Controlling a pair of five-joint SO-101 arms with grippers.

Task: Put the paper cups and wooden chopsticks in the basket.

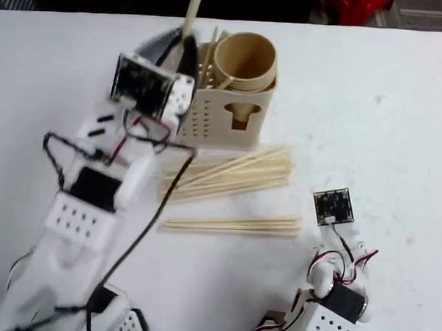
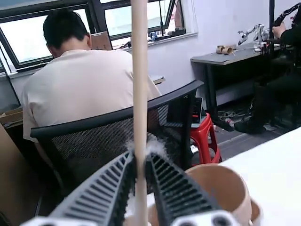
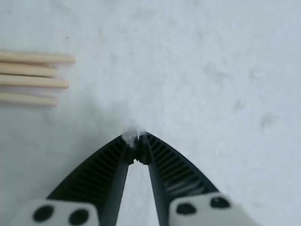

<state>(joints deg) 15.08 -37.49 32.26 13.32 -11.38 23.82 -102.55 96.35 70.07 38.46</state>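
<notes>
White table (image 1: 399, 107) stretches right across the high view. Behind it there's a black mesh office chair (image 2: 89, 141), backrest towards us, and a red plastic stool (image 2: 207, 132) just beside it (partly hidden by the backrest). Further back, a grey desk (image 2: 207, 58) stands against the wall, with windows (image 2: 136, 19) above.

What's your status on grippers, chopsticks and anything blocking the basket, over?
Left gripper shut on one chopstick, upright at basket. Right gripper shut, empty, beside loose chopsticks on table. Paper cups already in basket; nothing seen blocking it.
</notes>
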